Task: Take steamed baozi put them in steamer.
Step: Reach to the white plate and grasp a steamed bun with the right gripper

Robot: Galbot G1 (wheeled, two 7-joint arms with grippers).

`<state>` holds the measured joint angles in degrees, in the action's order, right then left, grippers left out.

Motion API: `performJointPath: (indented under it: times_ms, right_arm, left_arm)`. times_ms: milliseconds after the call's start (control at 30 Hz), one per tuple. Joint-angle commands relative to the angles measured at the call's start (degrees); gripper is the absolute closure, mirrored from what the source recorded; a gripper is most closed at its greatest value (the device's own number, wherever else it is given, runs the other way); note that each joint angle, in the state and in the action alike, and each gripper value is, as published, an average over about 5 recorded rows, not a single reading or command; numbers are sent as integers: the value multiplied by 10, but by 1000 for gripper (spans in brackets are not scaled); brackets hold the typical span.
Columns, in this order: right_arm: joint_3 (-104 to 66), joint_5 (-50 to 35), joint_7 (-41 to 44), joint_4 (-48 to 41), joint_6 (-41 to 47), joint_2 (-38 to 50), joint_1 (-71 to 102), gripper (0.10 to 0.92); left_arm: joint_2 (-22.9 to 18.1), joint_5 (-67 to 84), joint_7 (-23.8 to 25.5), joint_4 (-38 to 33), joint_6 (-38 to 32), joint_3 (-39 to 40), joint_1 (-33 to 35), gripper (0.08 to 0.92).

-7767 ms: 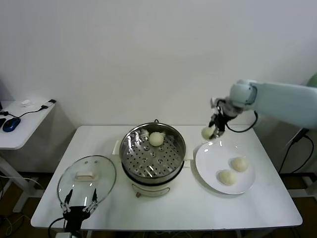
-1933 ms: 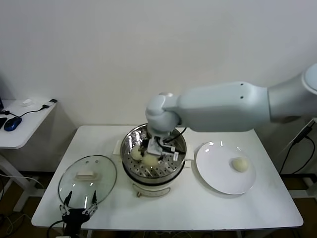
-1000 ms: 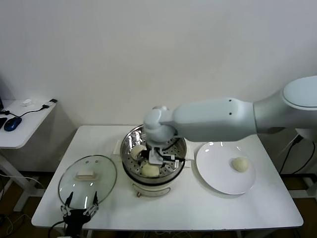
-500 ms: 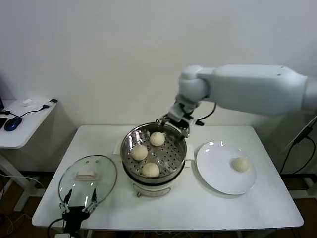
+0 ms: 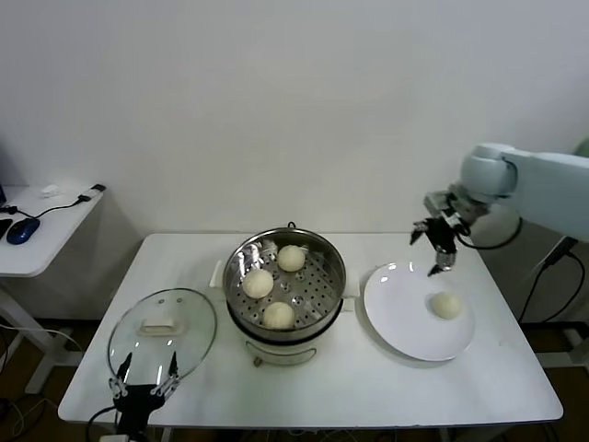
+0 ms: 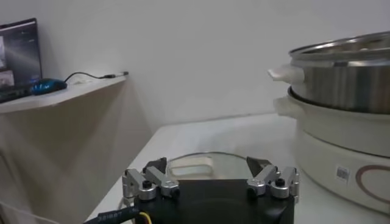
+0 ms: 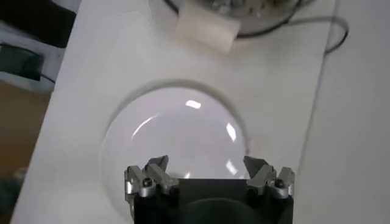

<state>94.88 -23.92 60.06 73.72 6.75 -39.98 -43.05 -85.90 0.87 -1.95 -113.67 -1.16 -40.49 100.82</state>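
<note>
The steamer (image 5: pixel 317 299) stands mid-table with three baozi on its perforated tray: one at the back (image 5: pixel 291 258), one at the left (image 5: pixel 258 283), one at the front (image 5: pixel 279 315). A fourth baozi (image 5: pixel 446 305) lies on the white plate (image 5: pixel 405 295) to the right. My right gripper (image 5: pixel 434 247) is open and empty, hovering over the plate's far edge, up and left of that baozi. The right wrist view shows the plate (image 7: pixel 177 134) below the gripper (image 7: pixel 207 173) and the steamer's handle (image 7: pixel 206 27); the baozi is out of that view. My left gripper (image 5: pixel 143 382) is open and parked at the table's front left.
The glass lid (image 5: pixel 162 331) with a white handle lies flat left of the steamer, just beyond the left gripper (image 6: pixel 207 176); it also shows in the left wrist view (image 6: pixel 201 163), with the steamer (image 6: pixel 341 91) beside it. A side table with a mouse (image 5: pixel 20 230) stands far left.
My right arm left a baozi in the steamer, rose over the back rim and swung right to the plate, empty. The steamer now holds three baozi. The left arm has not moved.
</note>
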Motion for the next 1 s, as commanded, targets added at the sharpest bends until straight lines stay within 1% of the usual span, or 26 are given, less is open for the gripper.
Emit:
performJointPath:
  times_ms: [33,267,500,900,1000]
  right_arm:
    - [-151,90,5,-138,12,55,229,202]
    - [-254,139,0,-219,4,12,317,203]
    - [-299,152,-11,-250,6,-25,354,203]
    - [-317,165,-30,-268,13,-58,366,203]
    - [-311,164,-27,-260,15,-55,358,218]
  left_arm:
    - [-2,1,0,2,1,-2,2,177]
    - [-9,-5,0,6,0,0,3,177]
    - [-11,-7,-1,12,-1,2,3,177]
    - [-13,-9,-3,13,-1,5,7,177]
    - [-13,-9,-3,13,-1,6,6,177]
